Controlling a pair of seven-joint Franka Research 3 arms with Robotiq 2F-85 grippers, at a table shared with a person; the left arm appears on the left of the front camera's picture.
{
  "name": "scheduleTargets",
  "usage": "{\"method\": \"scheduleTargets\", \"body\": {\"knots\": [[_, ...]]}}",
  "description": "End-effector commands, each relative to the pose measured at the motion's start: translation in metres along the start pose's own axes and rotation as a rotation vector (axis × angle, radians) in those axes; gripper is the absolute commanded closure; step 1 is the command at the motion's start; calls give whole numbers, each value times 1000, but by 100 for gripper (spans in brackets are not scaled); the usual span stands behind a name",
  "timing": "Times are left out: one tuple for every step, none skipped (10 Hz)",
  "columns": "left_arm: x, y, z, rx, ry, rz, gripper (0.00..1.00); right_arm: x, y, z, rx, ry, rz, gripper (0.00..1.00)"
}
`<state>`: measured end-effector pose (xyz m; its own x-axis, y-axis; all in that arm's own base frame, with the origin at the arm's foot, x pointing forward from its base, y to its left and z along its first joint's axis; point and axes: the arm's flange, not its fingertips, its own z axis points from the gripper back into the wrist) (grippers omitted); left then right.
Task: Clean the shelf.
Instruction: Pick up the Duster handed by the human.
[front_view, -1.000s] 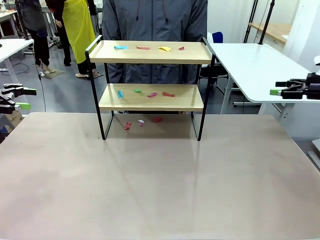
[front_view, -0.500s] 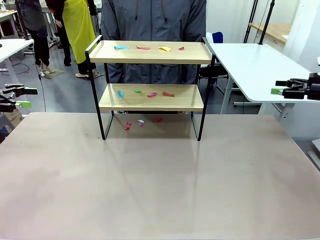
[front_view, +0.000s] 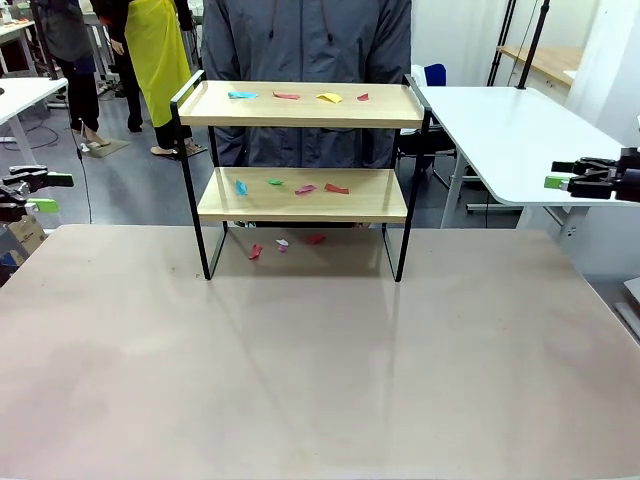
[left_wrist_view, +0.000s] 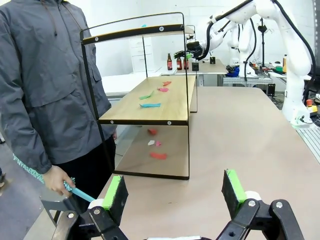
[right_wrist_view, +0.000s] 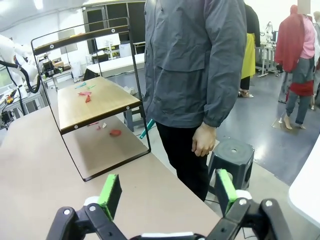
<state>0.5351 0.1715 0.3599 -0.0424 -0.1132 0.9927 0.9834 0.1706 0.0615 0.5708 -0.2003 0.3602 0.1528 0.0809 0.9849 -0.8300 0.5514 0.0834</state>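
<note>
The shelf (front_view: 300, 118) stands at the table's far middle, with light wooden boards in a thin black frame. Small coloured paper scraps lie on its top board (front_view: 329, 97), on its lower board (front_view: 336, 188) and on the table beneath (front_view: 316, 239). My left gripper (front_view: 46, 193) hangs open beyond the table's left edge, and my right gripper (front_view: 560, 178) hangs open at the far right. In the left wrist view the shelf (left_wrist_view: 172, 107) is ahead of the left gripper (left_wrist_view: 174, 190). The right gripper (right_wrist_view: 167, 187) sees the shelf (right_wrist_view: 100, 107) from its other end. Both are empty.
A person in a grey jacket (front_view: 310, 45) stands right behind the shelf, holding a teal tool (left_wrist_view: 80, 192) low in one hand; the other hand (right_wrist_view: 204, 141) hangs free. A white table (front_view: 510, 130) stands at the right, with a dark stool (right_wrist_view: 232, 150) beside the person.
Both grippers have shifted slightly at the picture's edges, the right one a little farther right. The shelf and scraps have not moved.
</note>
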Motion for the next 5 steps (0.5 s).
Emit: {"method": "scheduleTargets", "body": {"knots": [[-1,0,-2,1,3,1,0,1,0,0,-8,3,1,0],[-1,0,-2,1,3,1,0,1,0,0,-8,3,1,0],[-1,0,-2,1,3,1,0,1,0,0,-8,3,1,0],[-1,0,-2,1,3,1,0,1,0,0,-8,3,1,0],[-1,0,-2,1,3,1,0,1,0,0,-8,3,1,0]]}}
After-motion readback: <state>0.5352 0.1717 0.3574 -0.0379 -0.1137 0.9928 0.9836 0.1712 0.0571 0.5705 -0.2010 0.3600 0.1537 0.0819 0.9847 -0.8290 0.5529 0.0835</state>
